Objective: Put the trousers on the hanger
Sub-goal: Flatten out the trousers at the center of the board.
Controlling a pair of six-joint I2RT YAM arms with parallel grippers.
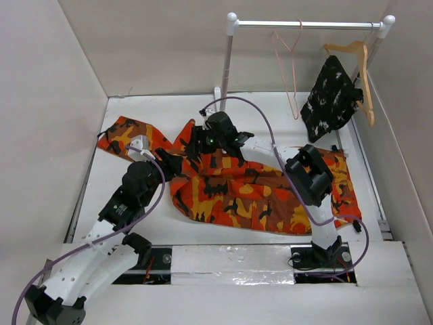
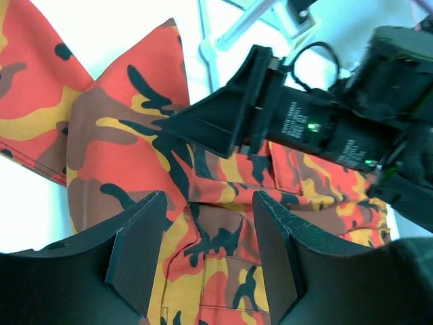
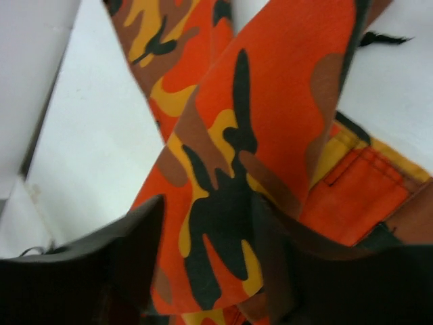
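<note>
The camouflage trousers (image 1: 257, 189) lie spread flat over the middle of the table, one leg reaching to the far left. The pink wire hanger (image 1: 292, 74) hangs from the rail at the back, apart from both arms. My left gripper (image 1: 169, 162) is open and empty well above the trousers (image 2: 210, 271) near the crotch. My right gripper (image 1: 193, 142) is above the fabric close beside it; its black finger (image 2: 216, 115) shows in the left wrist view. In the right wrist view my right gripper (image 3: 210, 250) stands open with a fold of the trousers (image 3: 270, 115) below its fingers.
A white clothes rack (image 1: 308, 24) stands at the back right. A wooden hanger (image 1: 358, 61) on it holds a black speckled garment (image 1: 331, 98). White walls enclose the table on the left, back and right. The rack's post (image 1: 226, 68) rises just behind my right gripper.
</note>
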